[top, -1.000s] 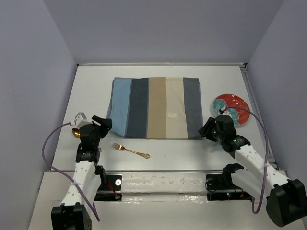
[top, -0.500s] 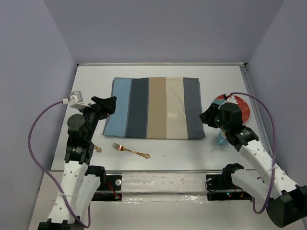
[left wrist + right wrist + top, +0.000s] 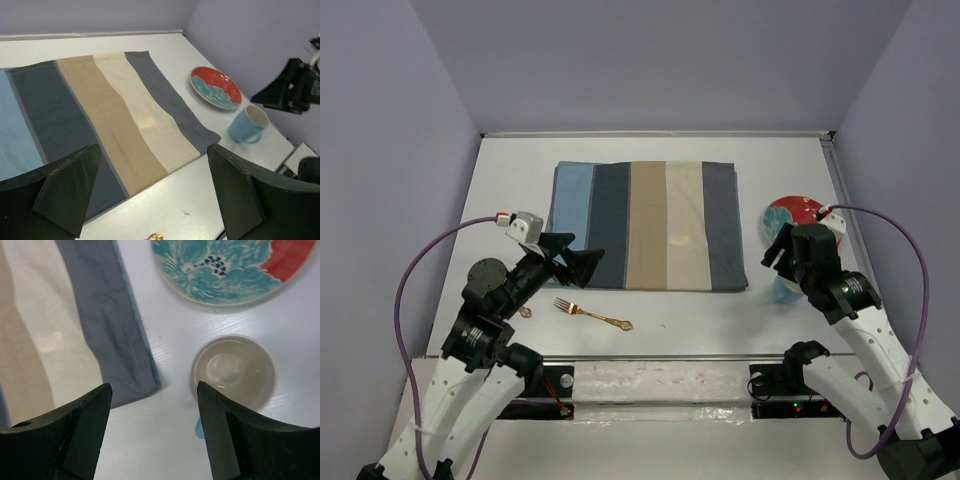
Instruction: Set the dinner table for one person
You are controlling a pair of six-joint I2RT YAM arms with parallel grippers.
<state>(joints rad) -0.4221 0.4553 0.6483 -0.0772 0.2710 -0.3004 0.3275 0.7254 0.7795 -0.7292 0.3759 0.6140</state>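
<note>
Left gripper (image 3: 154, 148): fingers spread, empty, near striped cloth placemat (image 3: 645, 225).
Right gripper (image 3: 153, 385): spread, empty, over pale-blue ceramic mug (image 3: 233, 371).
Matte white dinner table (image 3: 510, 180): underlies everything.
Advice: pinch mug's wall squarely, lift upright.

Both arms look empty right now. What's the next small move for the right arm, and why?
Probably ease the right gripper down to the rim of the mug. Its fingers are open and empty, the placemat is bare, and the mug stands on the table beside it, just in front of the plate.
</note>
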